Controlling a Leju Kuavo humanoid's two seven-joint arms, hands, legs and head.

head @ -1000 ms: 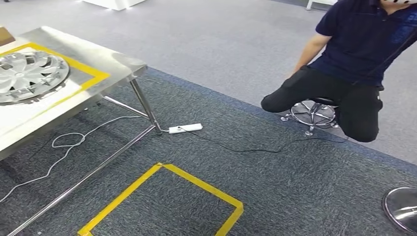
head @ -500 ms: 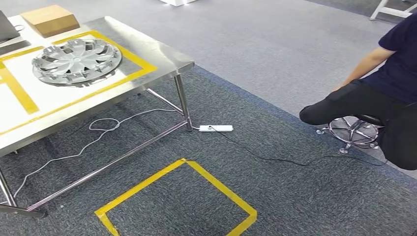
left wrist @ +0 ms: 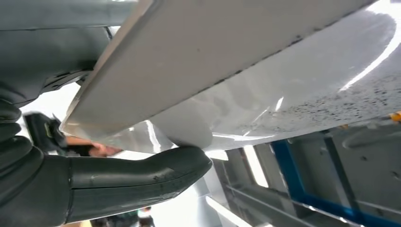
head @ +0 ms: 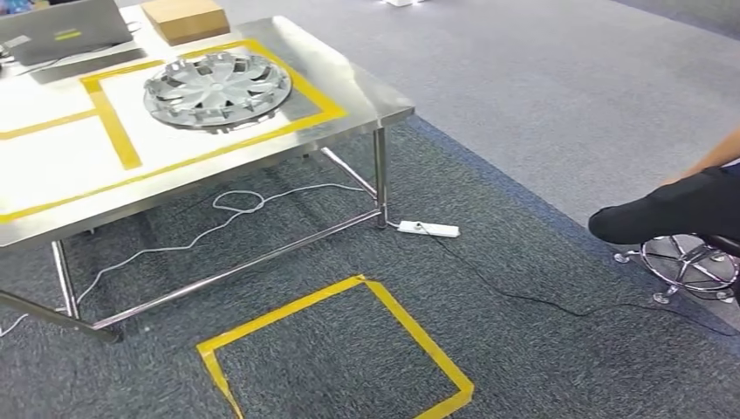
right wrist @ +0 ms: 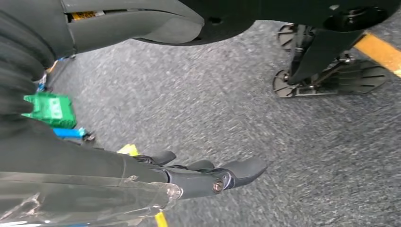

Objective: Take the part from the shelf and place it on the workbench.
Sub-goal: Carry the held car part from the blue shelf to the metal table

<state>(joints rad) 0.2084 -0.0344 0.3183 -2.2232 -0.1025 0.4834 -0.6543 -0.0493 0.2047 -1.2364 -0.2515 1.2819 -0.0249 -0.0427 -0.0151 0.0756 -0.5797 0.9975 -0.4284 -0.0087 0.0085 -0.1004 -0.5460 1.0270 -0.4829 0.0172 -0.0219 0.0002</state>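
The steel workbench [head: 366,100] stands at upper left in the head view, marked with yellow tape frames. A silver hubcap [head: 216,87] lies inside the frame nearest the bench's right end. In the left wrist view my left hand [left wrist: 118,179] holds a pale, smooth, broad part [left wrist: 227,56], with the thumb pressed against its underside. Blue and grey shelf framing shows behind it. The right wrist view shows my right hand [right wrist: 198,177] hanging over grey carpet, fingers stretched out and holding nothing.
A cardboard box [head: 185,17] and a laptop [head: 61,30] sit at the bench's far side. A power strip [head: 428,229] with trailing cables lies by the bench leg. A yellow tape square [head: 336,349] marks the carpet. A person's leg [head: 672,209] and stool [head: 689,266] are at right.
The camera has swung left: the workbench and hubcap now sit further into the picture and the seated person has slid to the right edge.
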